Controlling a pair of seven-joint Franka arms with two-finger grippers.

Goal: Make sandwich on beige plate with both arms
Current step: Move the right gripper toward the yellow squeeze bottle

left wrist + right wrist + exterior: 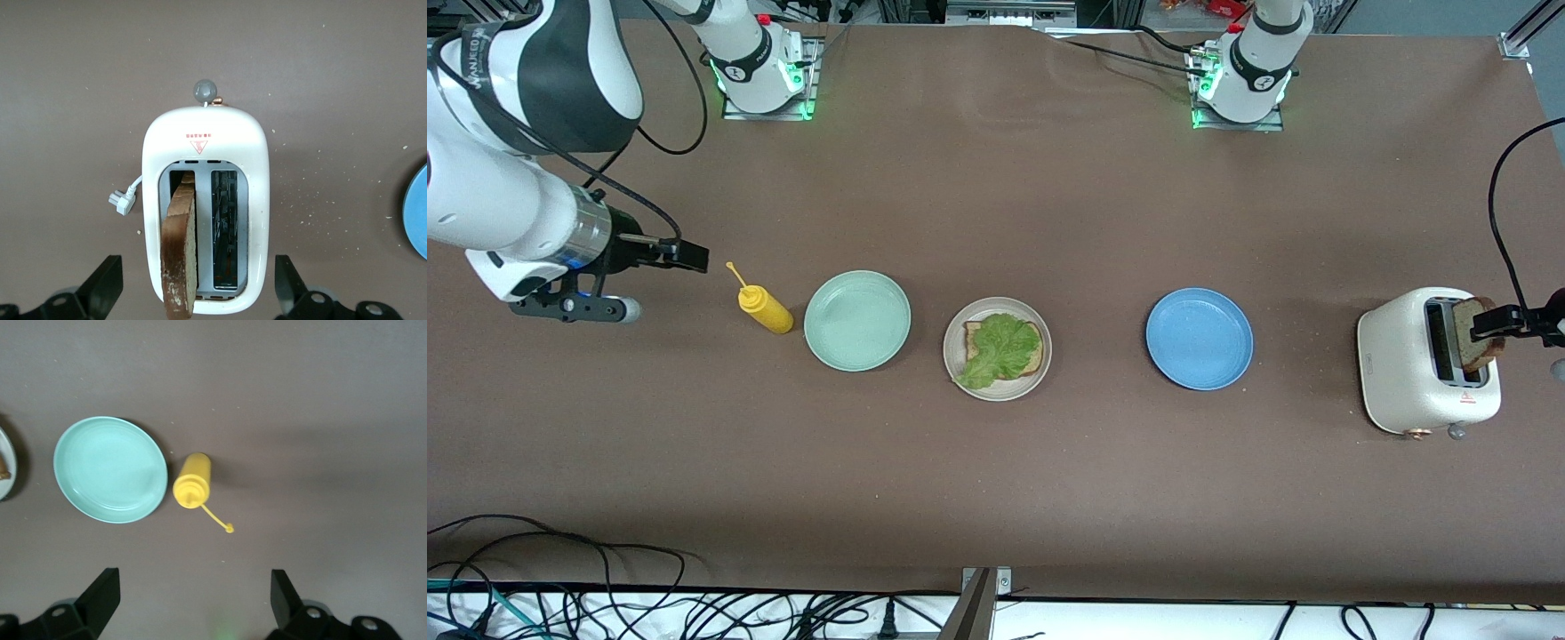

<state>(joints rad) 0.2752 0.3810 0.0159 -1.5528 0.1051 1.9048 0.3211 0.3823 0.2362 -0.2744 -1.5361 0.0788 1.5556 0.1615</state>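
The beige plate (pixel 953 331) sits mid-table and holds one tan bread slice (pixel 1034 357) with a ruffled green lettuce leaf (pixel 999 349) on top. A second bread slice (pixel 1477 345) stands up out of a slot of the white toaster (pixel 1405 356) at the left arm's end. In the left wrist view the slice (pixel 179 253) rises from the toaster (pixel 200 133). My left gripper (pixel 197 267) is over the toaster, open, its fingers wide on either side of toaster and slice. It shows at the frame edge in the front view (pixel 1516 322). My right gripper (pixel 687 255) is open and empty, beside the mustard bottle.
A yellow mustard bottle (pixel 765 308) and a mint green plate (pixel 857 320) lie toward the right arm's end; both show in the right wrist view, bottle (pixel 192 480) and plate (pixel 110 470). A blue plate (pixel 1199 338) lies between the beige plate and toaster.
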